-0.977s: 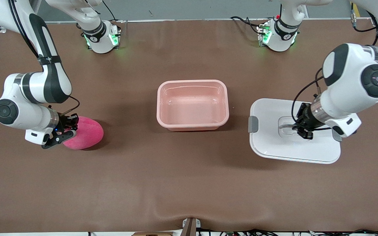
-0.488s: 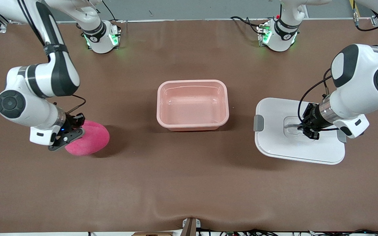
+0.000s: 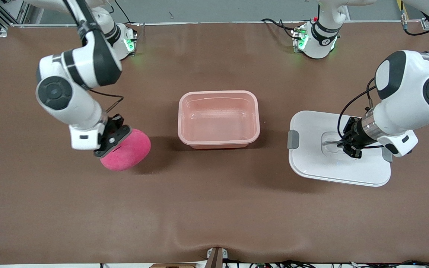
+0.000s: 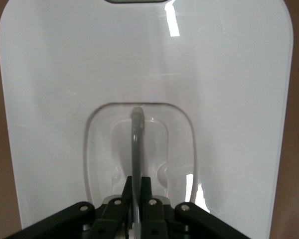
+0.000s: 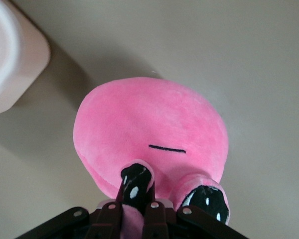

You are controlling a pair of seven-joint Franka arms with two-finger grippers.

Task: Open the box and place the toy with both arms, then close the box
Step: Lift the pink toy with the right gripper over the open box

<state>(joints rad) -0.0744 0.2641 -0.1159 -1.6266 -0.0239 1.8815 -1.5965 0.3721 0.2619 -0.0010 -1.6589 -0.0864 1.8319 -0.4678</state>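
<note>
The open pink box (image 3: pixel 218 119) stands at mid-table without its lid; a corner shows in the right wrist view (image 5: pixel 12 59). My right gripper (image 3: pixel 114 138) is shut on the pink plush toy (image 3: pixel 127 150) and holds it in the air over the table between the box and the right arm's end. In the right wrist view the fingers pinch one bulging eye (image 5: pixel 136 181) of the toy (image 5: pixel 149 134). My left gripper (image 3: pixel 349 143) is shut on the clear handle (image 4: pixel 136 149) of the white lid (image 3: pixel 339 149), which shows in the left wrist view (image 4: pixel 229 99), toward the left arm's end.
The brown table mat (image 3: pixel 214 208) stretches wide in front of the box. Both arm bases (image 3: pixel 116 41) (image 3: pixel 315 41) glow green at the table's back edge. A grey clip (image 3: pixel 293 139) sticks out from the lid toward the box.
My right gripper has lifted the toy off the table and carried it toward the box. The lid in my left gripper shifted slightly toward the left arm's end, then held still.
</note>
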